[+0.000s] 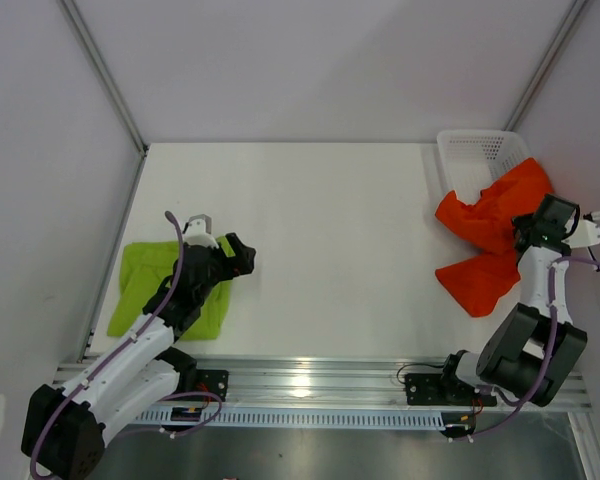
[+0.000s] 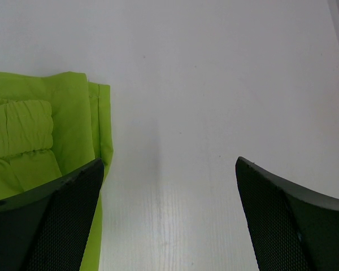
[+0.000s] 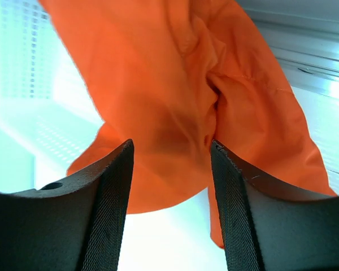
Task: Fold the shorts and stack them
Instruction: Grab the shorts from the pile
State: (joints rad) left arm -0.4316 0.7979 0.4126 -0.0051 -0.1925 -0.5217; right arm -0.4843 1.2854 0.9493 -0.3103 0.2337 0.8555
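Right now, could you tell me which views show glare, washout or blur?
Top external: even and sharp, one glare spot on the rail. Left wrist: green shorts crisp, faint sheen on the table. Right wrist: basket washed out, orange shorts well exposed.

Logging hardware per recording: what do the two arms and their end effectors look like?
The left arm and right arm have white links, black joints and purple cables. The end effector fingers are black with mesh-textured pads.
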